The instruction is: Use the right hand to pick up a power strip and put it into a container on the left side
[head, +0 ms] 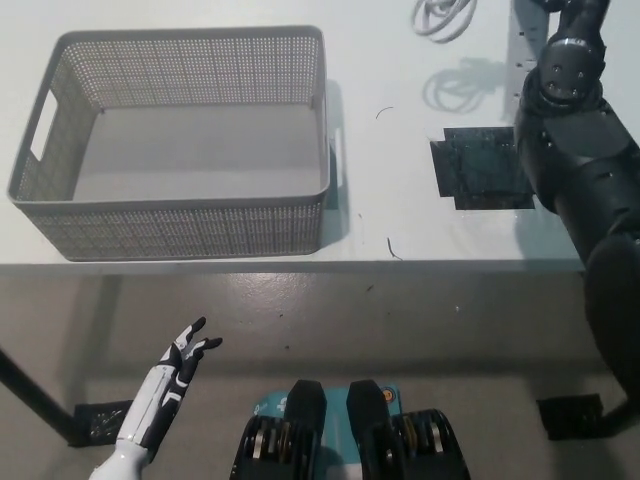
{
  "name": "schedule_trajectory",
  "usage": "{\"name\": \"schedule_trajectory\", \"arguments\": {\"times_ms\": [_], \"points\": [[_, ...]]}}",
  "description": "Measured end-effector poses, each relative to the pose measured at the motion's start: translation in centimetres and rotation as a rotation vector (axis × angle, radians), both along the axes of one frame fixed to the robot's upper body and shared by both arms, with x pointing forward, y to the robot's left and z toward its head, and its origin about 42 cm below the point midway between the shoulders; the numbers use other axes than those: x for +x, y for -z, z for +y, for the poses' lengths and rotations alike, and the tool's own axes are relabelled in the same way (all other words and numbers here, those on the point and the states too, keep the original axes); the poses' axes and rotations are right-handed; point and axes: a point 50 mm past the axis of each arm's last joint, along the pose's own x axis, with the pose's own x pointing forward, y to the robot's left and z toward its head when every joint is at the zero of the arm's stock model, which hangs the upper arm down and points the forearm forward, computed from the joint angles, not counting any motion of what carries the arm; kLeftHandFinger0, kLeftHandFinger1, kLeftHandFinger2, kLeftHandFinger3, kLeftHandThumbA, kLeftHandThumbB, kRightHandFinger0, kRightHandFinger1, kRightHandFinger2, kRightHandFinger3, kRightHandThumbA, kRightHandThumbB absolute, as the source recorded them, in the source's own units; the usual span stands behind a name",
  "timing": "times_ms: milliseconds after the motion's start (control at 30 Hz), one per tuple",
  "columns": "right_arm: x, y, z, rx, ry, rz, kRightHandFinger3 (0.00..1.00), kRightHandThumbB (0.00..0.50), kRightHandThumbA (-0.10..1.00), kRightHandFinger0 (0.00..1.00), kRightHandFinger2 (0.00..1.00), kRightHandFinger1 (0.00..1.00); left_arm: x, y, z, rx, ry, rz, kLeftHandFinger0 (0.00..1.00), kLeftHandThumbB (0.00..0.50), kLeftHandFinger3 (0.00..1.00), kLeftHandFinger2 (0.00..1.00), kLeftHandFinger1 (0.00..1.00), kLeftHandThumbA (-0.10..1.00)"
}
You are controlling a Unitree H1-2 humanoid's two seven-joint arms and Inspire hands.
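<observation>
My black right arm reaches up the right side, and only the base of the right hand [568, 14] shows, cut off by the top edge. A white edge of the power strip [518, 42] shows beside it. Its bundled white cord [446, 14] hangs in the air at the top edge and throws a shadow [468, 88] on the table. The grey mesh container [180, 228] stands empty on the table's left. Low at the left, below the table edge, my white left hand [186, 350] rests open, fingers spread.
A black patch [482, 168] lies on the white table [400, 220] where the strip lay. The table's front edge runs across the middle of the view, with the floor below it.
</observation>
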Motion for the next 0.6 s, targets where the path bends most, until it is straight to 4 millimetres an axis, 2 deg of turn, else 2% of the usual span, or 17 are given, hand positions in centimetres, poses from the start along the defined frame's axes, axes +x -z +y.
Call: {"name": "schedule_trajectory", "arguments": {"times_ms": [67, 167, 200, 233, 267, 300, 333, 400, 433, 533, 600], "points": [[0.0, -0.6, 0.2, 0.019, -0.002, -0.026, 0.43, 0.119, -0.1, 0.0, 0.49, 0.16, -0.2, 0.1, 0.0, 0.001, 0.0, 0.004, 1.0, 0.172, 1.0, 0.82, 0.96, 1.0], [-0.2, -1.9, 0.8, 0.026, -0.013, -0.084, 0.47, 0.132, -0.1, 0.0, 0.5, 0.17, -0.4, 0.3, 0.0, 0.001, -0.001, 0.007, 1.0, 0.169, 1.0, 0.82, 0.96, 1.0], [-0.2, -2.3, 1.0, 0.022, -0.014, -0.101, 0.46, 0.113, -0.1, 0.0, 0.49, 0.16, -0.4, 0.3, 0.1, 0.001, -0.001, 0.008, 1.0, 0.165, 1.0, 0.82, 0.96, 1.0], [-0.3, -2.8, 1.3, 0.02, -0.018, -0.121, 0.44, 0.118, -0.1, 0.0, 0.47, 0.14, -0.5, 0.3, 0.1, 0.001, -0.002, 0.009, 1.0, 0.159, 1.0, 0.81, 0.95, 1.0], [-0.4, -3.2, 1.7, 0.018, -0.02, -0.137, 0.42, 0.106, -0.1, 0.0, 0.41, 0.07, -0.6, 0.4, 0.1, 0.001, -0.002, 0.012, 1.0, 0.158, 1.0, 0.81, 0.94, 1.0], [-0.4, -3.4, 2.2, 0.017, -0.023, -0.147, 0.41, 0.091, -0.1, 0.0, 0.4, 0.06, -0.7, 0.5, 0.1, 0.001, -0.003, 0.014, 1.0, 0.158, 1.0, 0.81, 0.94, 1.0], [-0.5, -3.5, 2.7, 0.019, -0.027, -0.154, 0.41, 0.109, -0.1, 0.0, 0.41, 0.06, -0.8, 0.5, 0.1, 0.001, -0.003, 0.016, 1.0, 0.152, 1.0, 0.81, 0.94, 1.0], [-0.7, -4.0, 3.7, 0.03, -0.042, -0.175, 0.45, 0.106, -0.1, 0.0, 0.43, 0.06, -0.9, 0.6, 0.1, 0.002, -0.003, 0.019, 1.0, 0.147, 1.0, 0.81, 0.94, 1.0], [-0.8, -4.2, 4.2, 0.039, -0.05, -0.186, 0.47, 0.089, -0.1, 0.0, 0.44, 0.07, -1.0, 0.7, 0.2, 0.002, -0.004, 0.021, 1.0, 0.145, 1.0, 0.8, 0.94, 1.0], [-1.0, -4.8, 5.5, 0.057, -0.07, -0.203, 0.6, 0.081, -0.09, 0.0, 0.43, 0.02, -1.1, 0.8, 0.1, 0.003, -0.001, 0.023, 1.0, 0.139, 1.0, 0.8, 0.93, 1.0], [-1.1, -5.4, 6.6, 0.067, -0.087, -0.213, 0.67, 0.072, -0.02, 0.0, 0.45, 0.01, -1.1, 0.8, 0.1, 0.004, 0.002, 0.024, 1.0, 0.139, 1.0, 0.81, 0.94, 1.0]]}}
